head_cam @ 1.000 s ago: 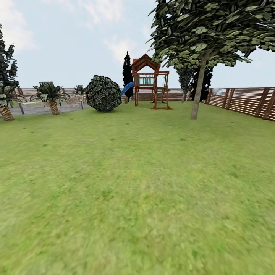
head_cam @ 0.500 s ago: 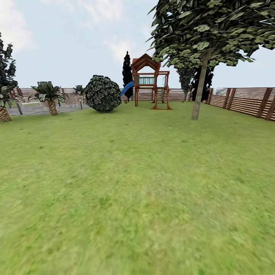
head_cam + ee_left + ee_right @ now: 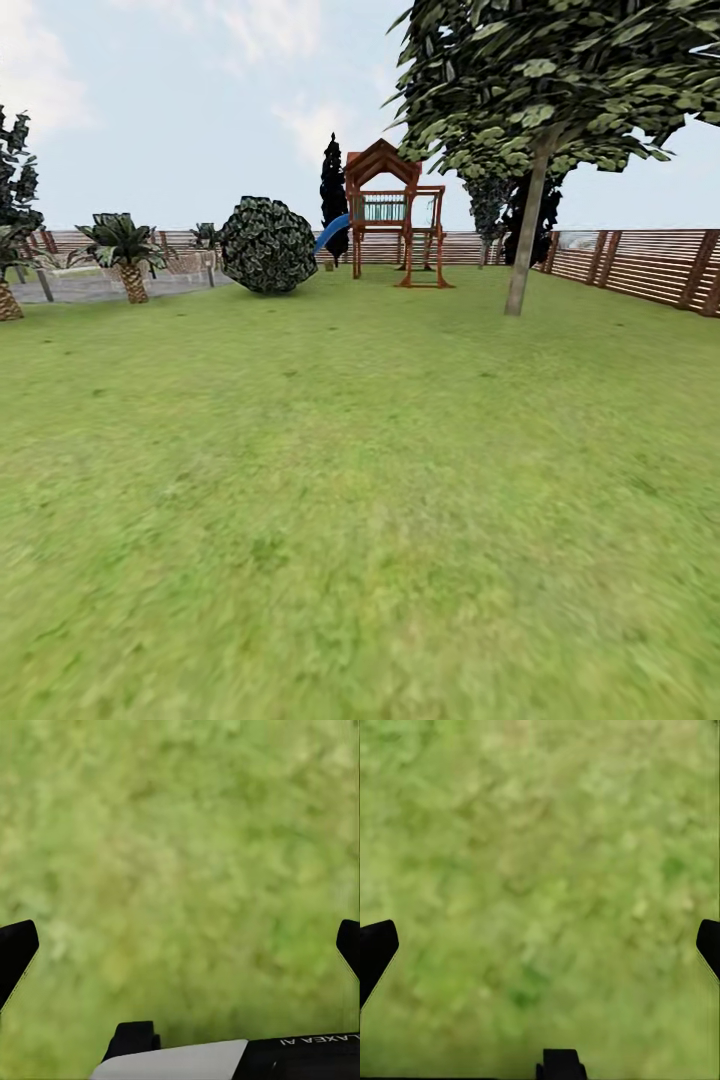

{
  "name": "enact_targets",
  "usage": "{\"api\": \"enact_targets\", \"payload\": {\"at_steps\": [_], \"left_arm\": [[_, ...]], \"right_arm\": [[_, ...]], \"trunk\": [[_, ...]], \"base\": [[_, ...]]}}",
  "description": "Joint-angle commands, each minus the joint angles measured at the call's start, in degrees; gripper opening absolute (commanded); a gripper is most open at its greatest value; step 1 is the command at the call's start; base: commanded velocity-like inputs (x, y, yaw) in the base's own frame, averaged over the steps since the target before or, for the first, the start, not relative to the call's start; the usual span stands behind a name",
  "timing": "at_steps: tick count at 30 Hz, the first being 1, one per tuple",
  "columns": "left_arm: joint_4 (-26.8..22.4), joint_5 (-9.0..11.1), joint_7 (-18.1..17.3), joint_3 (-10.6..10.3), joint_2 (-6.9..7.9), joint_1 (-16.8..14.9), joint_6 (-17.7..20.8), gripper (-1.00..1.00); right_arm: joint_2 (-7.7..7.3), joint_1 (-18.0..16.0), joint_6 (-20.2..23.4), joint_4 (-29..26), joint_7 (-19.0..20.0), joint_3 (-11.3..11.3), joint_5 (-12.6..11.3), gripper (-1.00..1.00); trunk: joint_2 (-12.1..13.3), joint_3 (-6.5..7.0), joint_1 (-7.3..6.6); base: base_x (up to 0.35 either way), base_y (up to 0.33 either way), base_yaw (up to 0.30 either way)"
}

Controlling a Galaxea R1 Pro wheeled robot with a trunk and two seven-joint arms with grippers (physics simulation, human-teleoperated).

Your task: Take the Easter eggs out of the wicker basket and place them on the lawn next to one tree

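both my left gripper (image 3: 180, 945) and right gripper (image 3: 540, 945) spread wide, empty over lawn (image 3: 360, 520); tree (image 3: 527, 230) at one o'clock; no egg placed.

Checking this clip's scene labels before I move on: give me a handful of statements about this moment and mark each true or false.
1. A pale-trunked tree stands on the lawn toward the head view's right. True.
2. The left hand is shut on an egg. False: its fingers stand wide apart with only grass between them.
3. A wooden play tower with a blue slide stands at the far end of the garden. True.
4. The slatted fence is painted white. False: it is brown.
5. The right hand is open over grass. True.
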Motion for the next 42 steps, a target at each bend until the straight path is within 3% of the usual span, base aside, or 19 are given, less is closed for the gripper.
{"api": "enact_targets", "payload": {"at_steps": [1,42], "left_arm": [[-0.1,-0.1,0.1,-0.1,0.02,0.0,-0.1,1.0],[-0.1,0.2,0.1,0.0,0.09,0.0,-0.1,1.0]], "right_arm": [[-0.02,0.0,-0.2,0.0,0.0,0.0,0.0,1.0],[-0.12,0.0,-0.2,0.0,-0.1,-0.2,0.0,1.0]], "trunk": [[0.0,-0.05,0.04],[0.0,-0.05,0.04]], "base": [[0.335,0.0,0.0],[0.335,0.0,0.0]]}}
